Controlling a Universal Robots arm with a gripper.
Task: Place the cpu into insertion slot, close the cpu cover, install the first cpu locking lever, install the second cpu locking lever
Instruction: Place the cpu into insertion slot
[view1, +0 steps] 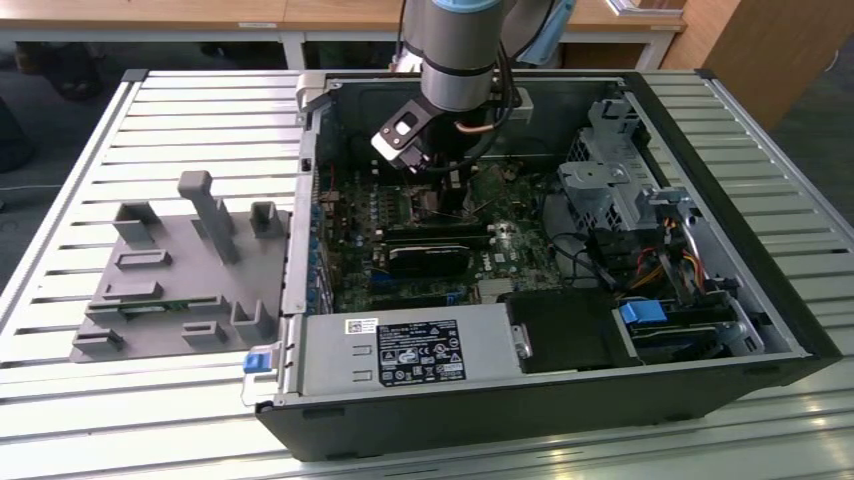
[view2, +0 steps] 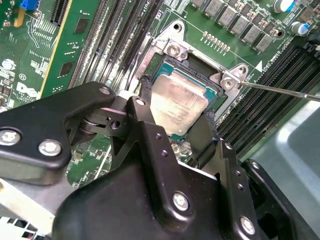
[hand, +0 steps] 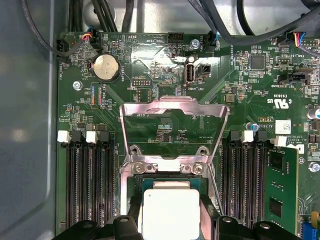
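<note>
The cpu (view2: 177, 102), a small silvery-beige square, lies in the insertion slot (view2: 172, 50) on the green board. My gripper (view2: 177, 107) straddles it, and its black fingers (view2: 146, 92) press against two opposite edges of the chip. In the first wrist view the cpu (hand: 170, 212) sits in the insertion slot (hand: 165, 167), and the cpu cover (hand: 172, 106) stands flipped open beyond it, with board showing through its cut-out. A thin metal locking lever (view2: 285, 91) sticks out sideways from the socket. In the exterior view the gripper (view1: 451, 190) reaches down into the open computer case.
Long black memory slots (hand: 90, 185) flank the socket on both sides. A black fan card (view1: 427, 255), a power supply (view1: 407, 350) and a drive cage (view1: 614, 180) fill the case. A grey fixture plate (view1: 174, 270) lies outside it on the exterior view's left.
</note>
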